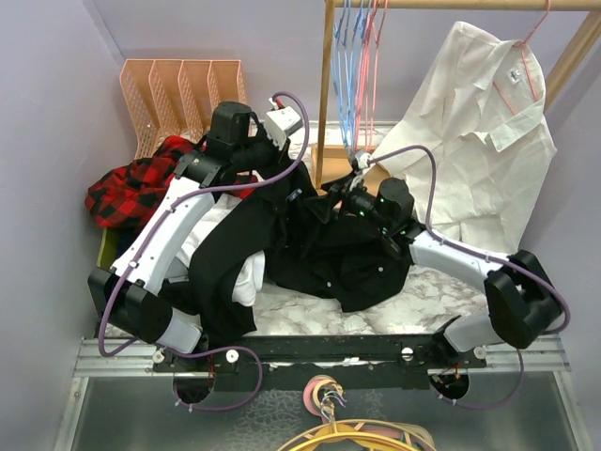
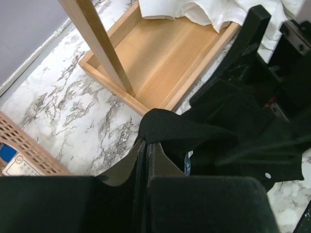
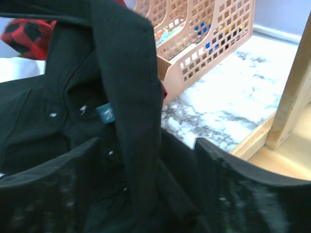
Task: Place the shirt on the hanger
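The black shirt (image 1: 319,249) lies bunched on the marble table between my two arms, one part trailing toward the front left. My left gripper (image 1: 274,171) is shut on a fold of the shirt (image 2: 194,133) near the collar; in the left wrist view its fingertips (image 2: 146,158) press together on the cloth. My right gripper (image 1: 353,188) is open. In the right wrist view its gripper (image 3: 146,184) stands wide, with the shirt's collar band (image 3: 131,97) hanging down between the fingers. A pink-red hanger (image 1: 375,66) hangs on the wooden rail beside blue ones.
A white shirt (image 1: 479,122) hangs on another pink hanger at the back right. A red plaid garment (image 1: 131,188) and a peach file rack (image 1: 183,89) are at the back left. The rack's upright (image 2: 97,43) and wooden base tray (image 2: 160,53) stand close behind the grippers.
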